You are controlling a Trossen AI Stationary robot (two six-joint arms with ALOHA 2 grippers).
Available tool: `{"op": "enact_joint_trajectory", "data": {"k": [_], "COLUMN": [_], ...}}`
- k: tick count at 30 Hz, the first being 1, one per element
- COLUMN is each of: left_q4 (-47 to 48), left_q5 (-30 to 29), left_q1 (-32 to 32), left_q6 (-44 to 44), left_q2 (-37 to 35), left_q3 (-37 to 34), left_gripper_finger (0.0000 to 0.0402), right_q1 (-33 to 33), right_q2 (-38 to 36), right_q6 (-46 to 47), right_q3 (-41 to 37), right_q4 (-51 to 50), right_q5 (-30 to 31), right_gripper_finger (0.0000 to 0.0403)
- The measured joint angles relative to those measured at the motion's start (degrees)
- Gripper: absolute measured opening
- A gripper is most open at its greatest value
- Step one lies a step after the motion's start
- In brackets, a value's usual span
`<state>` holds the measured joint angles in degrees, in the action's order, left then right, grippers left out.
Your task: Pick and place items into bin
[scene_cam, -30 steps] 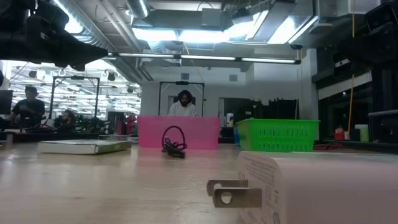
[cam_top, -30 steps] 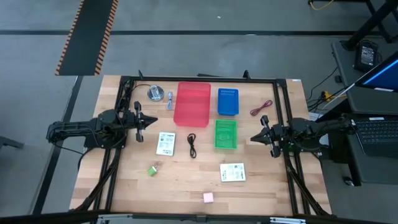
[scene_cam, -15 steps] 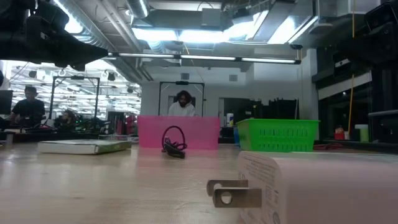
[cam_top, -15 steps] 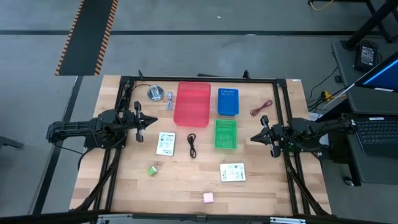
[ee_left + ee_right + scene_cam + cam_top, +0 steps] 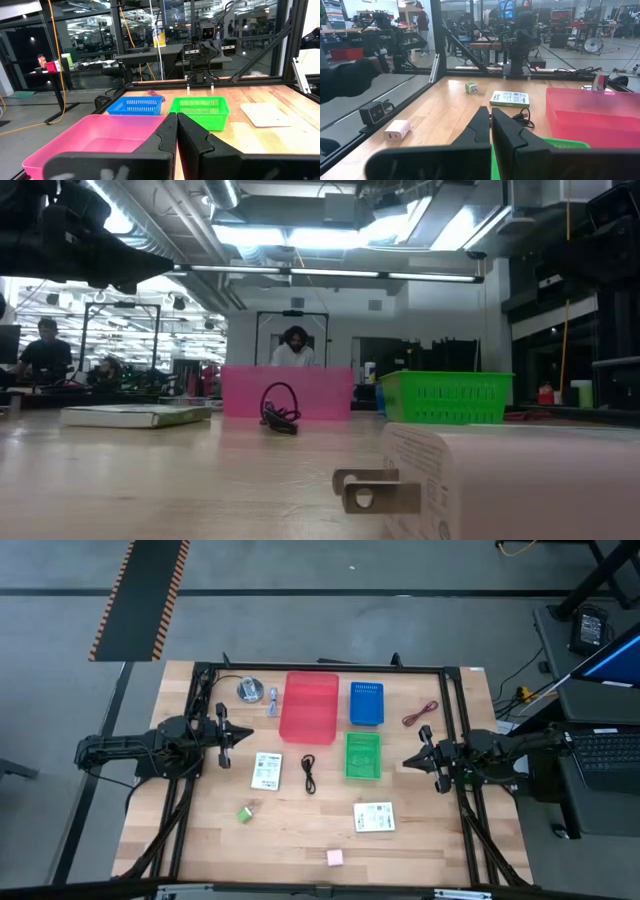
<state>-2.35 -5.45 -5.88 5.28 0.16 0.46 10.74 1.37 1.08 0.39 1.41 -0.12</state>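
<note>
Left gripper (image 5: 247,735) clenched, empty, 9 o'clock of pink bin (image 5: 309,705). Right gripper (image 5: 409,763) clenched, empty, 3 o'clock of green basket (image 5: 363,756). Black cable (image 5: 308,773) at table centre.

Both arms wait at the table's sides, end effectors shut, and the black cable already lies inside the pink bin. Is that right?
Not quite: in the high view the black cable lies on the bare table, beside the green bin, outside the pink bin. The left end effector and right end effector are shut at the sides.
</note>
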Motion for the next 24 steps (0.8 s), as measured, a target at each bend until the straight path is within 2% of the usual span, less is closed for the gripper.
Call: {"op": "enact_joint_trajectory", "data": {"k": [24], "left_q4": [0.0], "left_q5": [0.1], "left_q1": [0.0], "left_q6": [-3.1], "left_q2": [0.0], "left_q3": [0.0], "left_gripper_finger": [0.0006], "right_q1": [0.0], "right_q2": [0.0], "right_q6": [-0.1], "right_q3": [0.0], "right_q4": [0.2], "right_q5": [0.6], "right_gripper_finger": [0.0]}}
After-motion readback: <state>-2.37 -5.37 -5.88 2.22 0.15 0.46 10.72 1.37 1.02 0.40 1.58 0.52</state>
